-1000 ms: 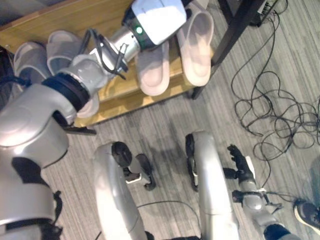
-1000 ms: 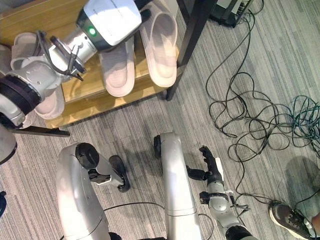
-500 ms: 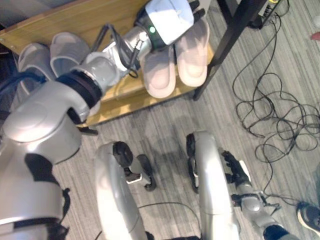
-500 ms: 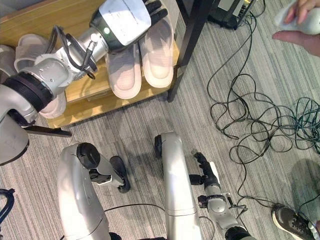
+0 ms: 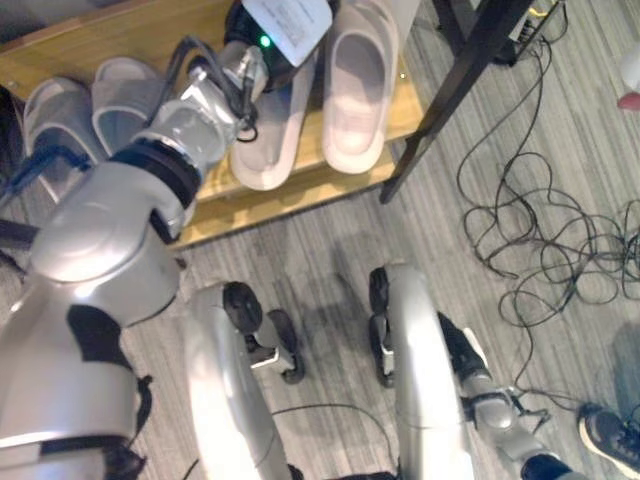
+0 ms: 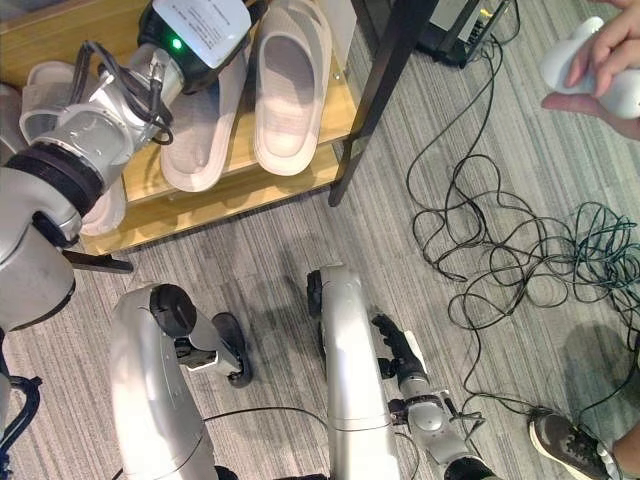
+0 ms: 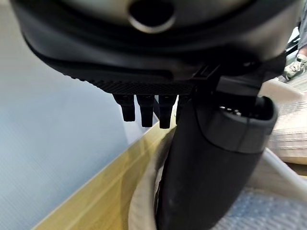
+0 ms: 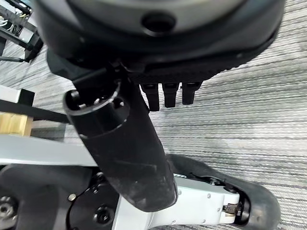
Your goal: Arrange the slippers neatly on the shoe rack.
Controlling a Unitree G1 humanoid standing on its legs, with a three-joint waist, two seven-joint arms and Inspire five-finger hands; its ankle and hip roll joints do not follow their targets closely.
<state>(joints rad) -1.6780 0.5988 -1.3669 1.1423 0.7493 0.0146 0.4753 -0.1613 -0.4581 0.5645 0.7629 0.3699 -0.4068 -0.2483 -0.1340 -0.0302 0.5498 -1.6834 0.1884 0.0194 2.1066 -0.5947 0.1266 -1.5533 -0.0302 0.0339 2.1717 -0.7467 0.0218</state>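
A pair of beige slippers lies on the wooden shoe rack (image 5: pixel 300 185). The left slipper (image 5: pixel 268 135) is skewed, with its heel out towards the rack's front. The right slipper (image 5: pixel 355 90) lies straight beside it. My left hand (image 5: pixel 282 18) is stretched over the toe end of the left slipper, fingers straight. In the left wrist view its thumb (image 7: pixel 211 163) rests against that slipper's rim (image 7: pixel 144 201). Two grey slippers (image 5: pixel 60 115) (image 5: pixel 125 90) sit at the rack's left end. My right hand (image 6: pixel 400 352) hangs low by my side, open and holding nothing.
A black stand leg (image 5: pixel 450 100) rises just right of the rack. Tangled black cables (image 6: pixel 520 270) spread over the grey carpet to the right. At the upper right a person's hand (image 6: pixel 595 50) holds a white object. A person's shoe (image 6: pixel 565 440) is at the lower right.
My left hand has reached further back over the rack. The beige slippers have slid left and back, and the left one now lies skewed. My right hand has dropped a little.
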